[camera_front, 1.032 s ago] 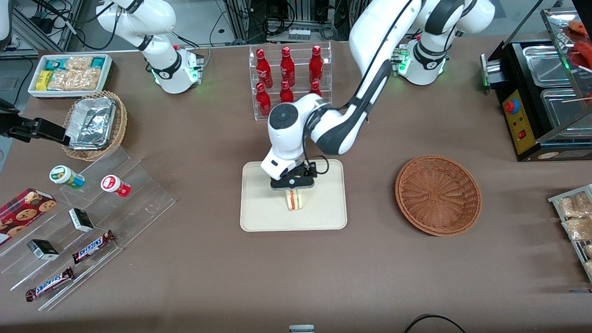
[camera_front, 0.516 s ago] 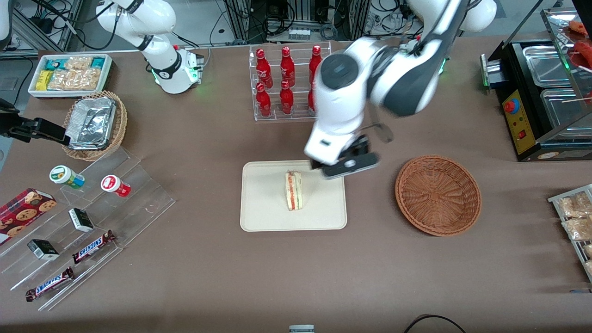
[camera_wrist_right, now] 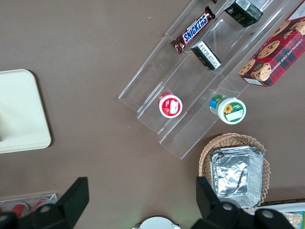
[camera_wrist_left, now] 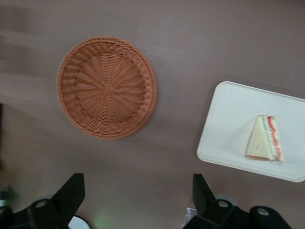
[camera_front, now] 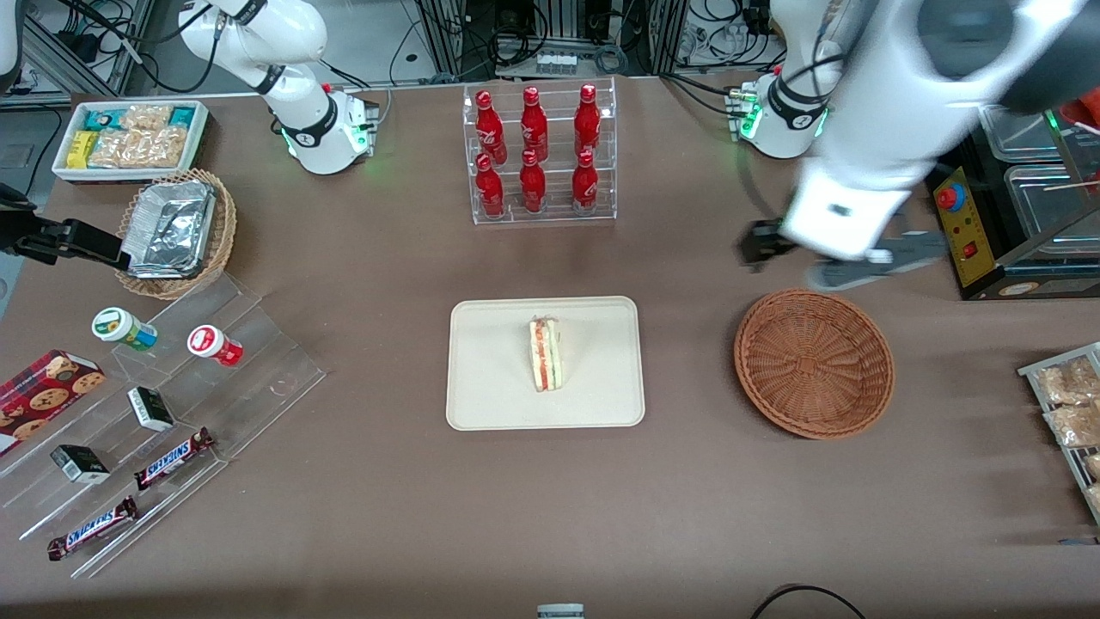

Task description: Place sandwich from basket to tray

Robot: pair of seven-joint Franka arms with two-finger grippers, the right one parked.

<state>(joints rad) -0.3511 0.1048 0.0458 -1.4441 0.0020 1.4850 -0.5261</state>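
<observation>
Sandwich (camera_front: 546, 353) lying on the tray (camera_front: 490, 378); basket (camera_front: 813, 362) empty; end effector (camera_front: 846, 262) raised above the basket's rim, fingers spread, holding nothing.

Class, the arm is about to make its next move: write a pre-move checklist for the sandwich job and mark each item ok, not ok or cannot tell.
1. Sandwich lies on the tray: ok.
2. Sandwich inside the tray's rim: ok.
3. Basket holds nothing: ok.
4. Gripper open, holding nothing: ok.
5. Gripper raised above the table near the basket, clear of tray and sandwich: ok.
6. Sandwich filling intact underneath: cannot tell.
</observation>
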